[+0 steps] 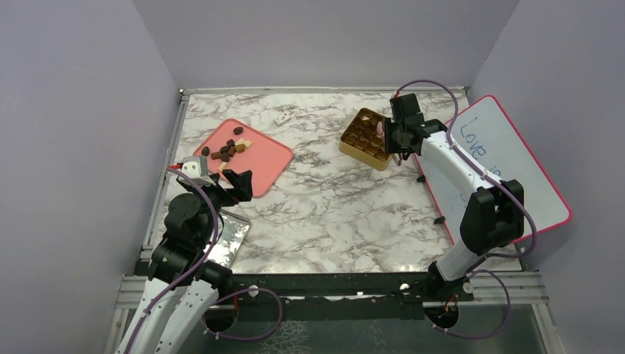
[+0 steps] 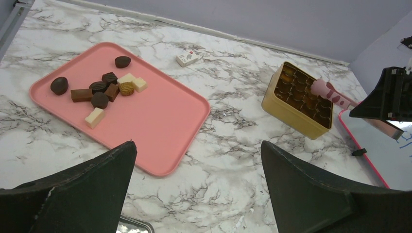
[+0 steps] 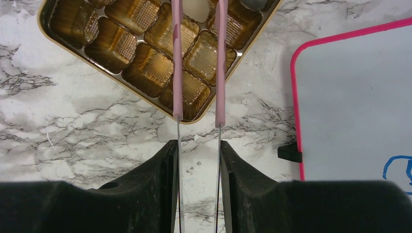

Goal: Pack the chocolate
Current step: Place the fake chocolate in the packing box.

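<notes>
**A:** Where is the chocolate?

**B:** The chocolate lies clustered at the far-left end of the pink tray, on the left of the table. One pale piece shows in a compartment of the gold box, far right.

**A:** And the hands?

**B:** The left hand hangs near the tray's near edge, its fingers wide apart and holding nothing. The right hand, just beside the box, is clamped on the pink tweezers. Their prongs stand apart above the compartments. The whiteboard lies right of the box.
</notes>
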`<action>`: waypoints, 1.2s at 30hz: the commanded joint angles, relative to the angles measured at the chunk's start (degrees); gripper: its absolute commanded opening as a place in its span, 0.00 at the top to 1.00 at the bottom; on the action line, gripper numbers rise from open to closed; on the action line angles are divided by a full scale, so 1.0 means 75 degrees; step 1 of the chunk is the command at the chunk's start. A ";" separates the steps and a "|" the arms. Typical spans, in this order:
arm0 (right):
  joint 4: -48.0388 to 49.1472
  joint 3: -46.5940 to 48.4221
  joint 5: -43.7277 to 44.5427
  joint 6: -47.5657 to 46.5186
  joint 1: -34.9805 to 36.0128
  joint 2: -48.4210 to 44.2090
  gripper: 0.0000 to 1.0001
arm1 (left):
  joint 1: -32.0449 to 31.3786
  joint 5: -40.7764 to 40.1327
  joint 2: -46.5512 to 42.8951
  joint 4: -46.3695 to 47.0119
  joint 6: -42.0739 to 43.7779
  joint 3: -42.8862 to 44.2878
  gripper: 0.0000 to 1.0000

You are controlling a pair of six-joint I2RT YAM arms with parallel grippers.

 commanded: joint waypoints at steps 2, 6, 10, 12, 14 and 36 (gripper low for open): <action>0.0029 0.0350 -0.0168 -0.0070 -0.0042 -0.0086 0.62 | 0.0030 0.0156 -0.0010 0.0077 0.0092 -0.0042 0.01; -0.0024 0.0358 -0.0284 -0.0068 -0.0042 -0.0275 0.63 | 0.0033 0.0156 -0.0029 0.0063 0.0093 -0.0050 0.01; 0.0040 0.0238 -0.0650 -0.0164 -0.0039 -0.0523 0.63 | 0.0030 0.0145 -0.0044 0.0078 0.0093 -0.0040 0.01; 0.0084 0.0158 -0.0829 -0.0250 -0.0036 -0.0628 0.63 | 0.0030 0.0134 -0.0056 0.0066 0.0093 -0.0050 0.01; 0.0130 0.0069 -0.0966 -0.0318 -0.0041 -0.0726 0.63 | 0.0030 0.0113 -0.0074 0.0066 0.0093 -0.0053 0.01; 0.1674 0.0101 -0.1128 -0.0243 0.2170 -0.0093 0.63 | 0.0121 -0.0290 -0.0430 0.0066 0.0090 -0.0028 0.01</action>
